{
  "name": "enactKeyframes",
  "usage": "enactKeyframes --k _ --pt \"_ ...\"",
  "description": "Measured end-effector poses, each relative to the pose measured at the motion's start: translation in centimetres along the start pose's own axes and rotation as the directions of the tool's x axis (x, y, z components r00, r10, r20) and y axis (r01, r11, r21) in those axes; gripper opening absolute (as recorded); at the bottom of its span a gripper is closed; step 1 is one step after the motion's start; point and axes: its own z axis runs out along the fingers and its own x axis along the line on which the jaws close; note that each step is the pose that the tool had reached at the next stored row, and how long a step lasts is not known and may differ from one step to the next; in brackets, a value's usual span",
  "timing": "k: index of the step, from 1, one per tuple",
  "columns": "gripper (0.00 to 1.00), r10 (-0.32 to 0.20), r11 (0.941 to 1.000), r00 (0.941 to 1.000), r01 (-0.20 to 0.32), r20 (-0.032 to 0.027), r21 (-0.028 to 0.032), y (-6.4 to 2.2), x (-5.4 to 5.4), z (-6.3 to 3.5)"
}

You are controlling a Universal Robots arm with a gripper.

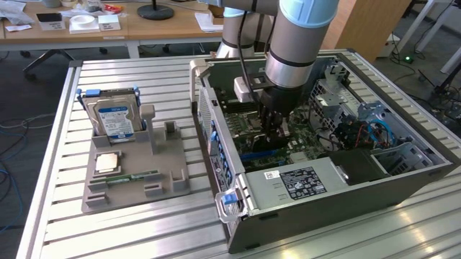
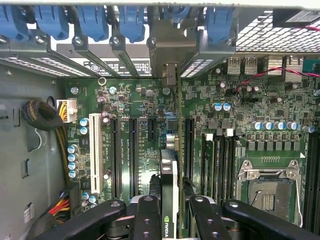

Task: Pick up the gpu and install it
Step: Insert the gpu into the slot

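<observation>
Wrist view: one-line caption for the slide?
End effector grips the graphics card edge-on over the motherboard inside the open computer case.

My grey arm [image 1: 297, 40] reaches steeply down, wrist near vertical, and my black fingers [image 2: 148, 216] are clamped from both sides on the thin dark gpu card [image 2: 169, 180] standing edge-on between them.

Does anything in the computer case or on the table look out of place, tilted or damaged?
Nothing stands out. The gripper holds the gpu on edge, in line with the slots of the motherboard. No damage or spill shows.
</observation>
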Motion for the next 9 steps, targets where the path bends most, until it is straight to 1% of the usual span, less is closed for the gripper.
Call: enactKeyframes --k 5,9 --pt "0.27 0.000 1.0000 1.0000 0.000 0.0007 0.0007 0.00 -0.01 0.13" --pt "0.27 0.000 1.0000 1.0000 0.000 0.0001 0.0006 0.00 0.00 0.17"
